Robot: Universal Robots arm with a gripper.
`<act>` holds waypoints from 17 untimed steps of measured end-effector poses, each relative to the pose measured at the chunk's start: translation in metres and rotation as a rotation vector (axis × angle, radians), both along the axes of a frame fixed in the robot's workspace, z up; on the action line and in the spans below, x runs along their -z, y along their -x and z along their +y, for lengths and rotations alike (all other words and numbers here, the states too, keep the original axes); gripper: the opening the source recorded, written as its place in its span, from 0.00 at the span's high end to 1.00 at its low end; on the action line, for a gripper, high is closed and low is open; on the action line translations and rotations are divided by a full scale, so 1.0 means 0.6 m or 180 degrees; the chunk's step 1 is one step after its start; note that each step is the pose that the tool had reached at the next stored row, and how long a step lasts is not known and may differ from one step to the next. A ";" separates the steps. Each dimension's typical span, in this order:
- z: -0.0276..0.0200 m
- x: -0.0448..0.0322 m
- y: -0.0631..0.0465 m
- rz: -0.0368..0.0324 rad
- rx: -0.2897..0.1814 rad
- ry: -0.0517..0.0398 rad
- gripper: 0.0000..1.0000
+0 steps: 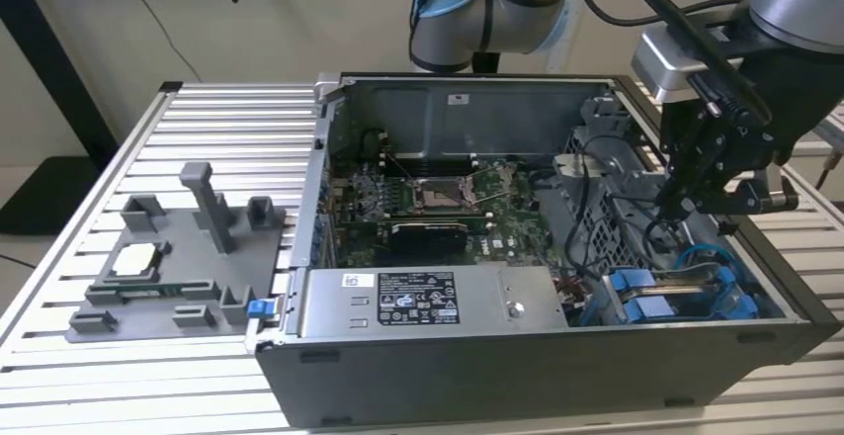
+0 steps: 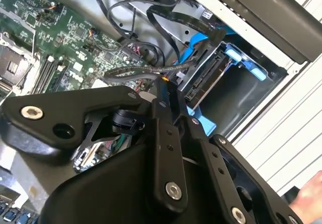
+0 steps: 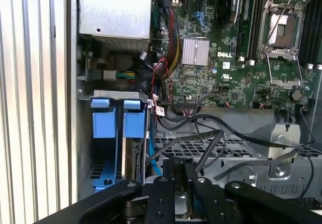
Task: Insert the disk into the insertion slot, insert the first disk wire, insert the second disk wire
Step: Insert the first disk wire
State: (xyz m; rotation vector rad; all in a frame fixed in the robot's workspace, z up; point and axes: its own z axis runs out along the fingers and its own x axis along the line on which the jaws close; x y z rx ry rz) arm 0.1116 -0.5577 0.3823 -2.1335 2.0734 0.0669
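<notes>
The arm (image 1: pixel 528 0) reaches in from the back of the case (image 1: pixel 528 376), with its wrist bent. It hangs the gripper (image 1: pixel 673 208) tip-down inside the case, on the exterior view's right, above the drive cage.

In both wrist views the fingers (image 2: pixel 168 128) stand close together. They seem to pinch a black wire (image 2: pixel 136 72) at their tips, though the grip itself is partly hidden.

The disk (image 2: pixel 211 75) sits in the slot (image 2: pixel 251 90) in its blue carrier, just beyond the fingertips and slightly lower. It is near the gripper but not touching it.

The exterior view takes in the whole scene: the case on a slatted table (image 1: pixel 198 119), a grey fixture (image 1: pixel 172 257) well to the exterior view's left, and the motherboard (image 1: pixel 436 198) in the middle of the case. The second wrist view shows the disk's connector end facing the gripper, and a person's hand (image 2: pixel 309 194) outside the case. The first wrist view shows two blue tabs (image 3: pixel 103 118) side by side at the slot's mouth, with loose black cables lying across the cage beside them.
</notes>
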 end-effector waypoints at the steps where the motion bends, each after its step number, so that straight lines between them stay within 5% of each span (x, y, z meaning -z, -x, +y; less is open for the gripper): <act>1: 0.0000 0.000 0.000 0.0000 0.0000 0.0000 1.00; 10: 0.0000 0.001 0.000 0.0000 0.0000 0.0006 1.00; 12: 0.0000 0.000 -0.001 0.0005 0.0000 0.0040 1.00; 17: 0.0000 0.001 -0.008 0.0034 0.0000 0.0178 1.00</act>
